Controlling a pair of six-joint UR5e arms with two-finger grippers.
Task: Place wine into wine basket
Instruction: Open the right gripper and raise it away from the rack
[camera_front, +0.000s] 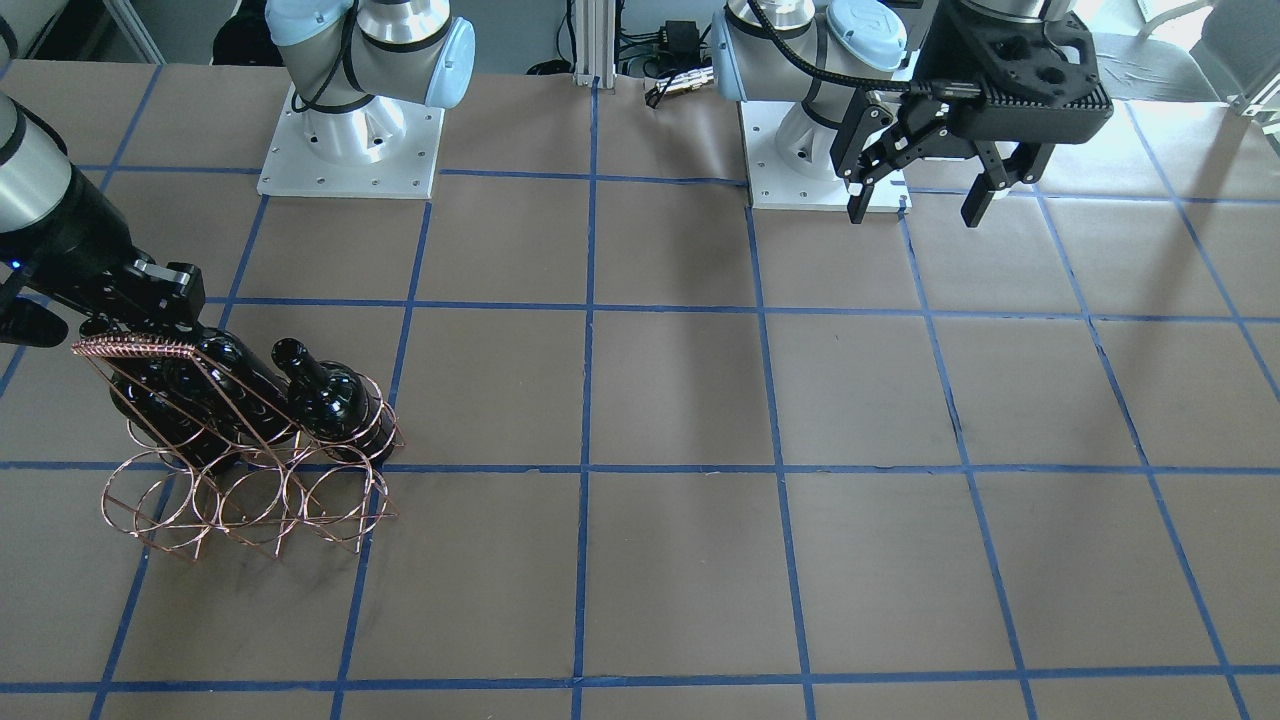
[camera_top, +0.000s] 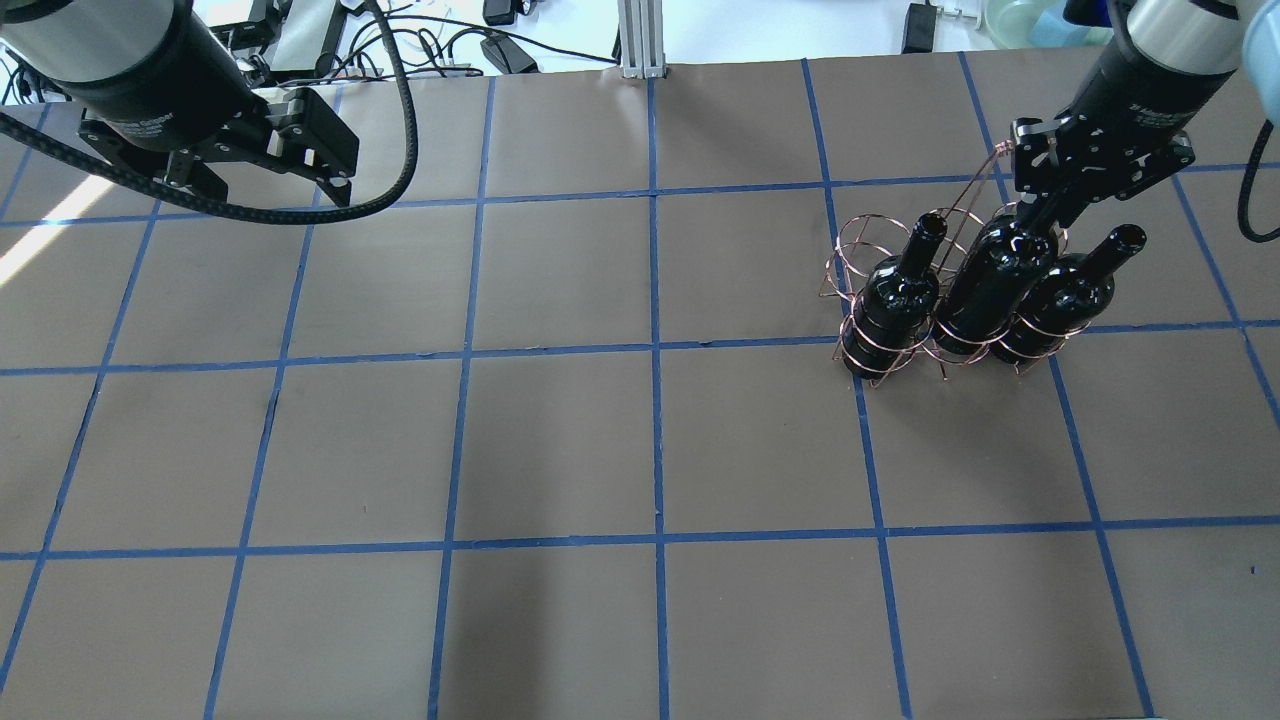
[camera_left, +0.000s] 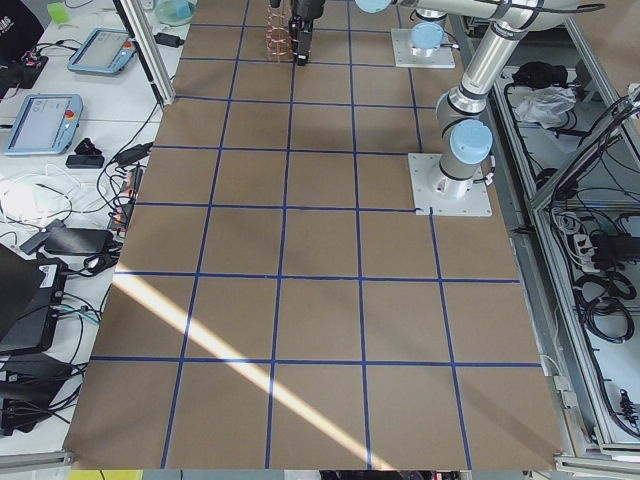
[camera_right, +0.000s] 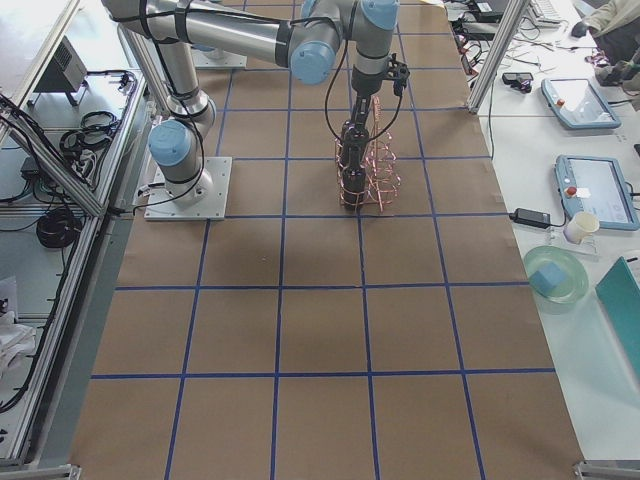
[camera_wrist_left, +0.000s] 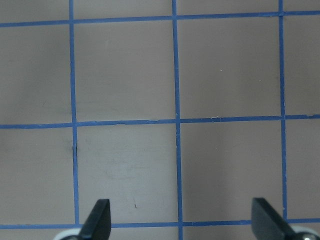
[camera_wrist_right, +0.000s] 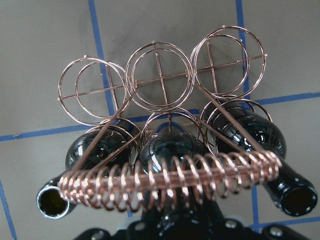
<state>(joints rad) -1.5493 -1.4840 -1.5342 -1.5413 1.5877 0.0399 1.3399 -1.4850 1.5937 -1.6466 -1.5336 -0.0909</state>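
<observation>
The copper wire wine basket (camera_top: 1003, 152) stands at the table's right, with its coiled handle (camera_wrist_right: 170, 182) close under the right wrist camera. Three glossy black wine bottles stand in the basket's row nearer the robot: one at the left (camera_top: 895, 300), one in the middle (camera_top: 990, 285), one at the right (camera_top: 1065, 290). My right gripper (camera_top: 1045, 205) is shut on the middle bottle's neck, above the basket; the neck is hidden by the fingers. The far row's three rings (camera_wrist_right: 157, 75) are empty. My left gripper (camera_top: 265, 185) is open and empty, high at the far left.
The brown table has a blue tape grid (camera_top: 655, 350). The two arm bases (camera_front: 350, 140) stand at the robot's edge. Cables and devices (camera_right: 580, 190) lie off the table's far side.
</observation>
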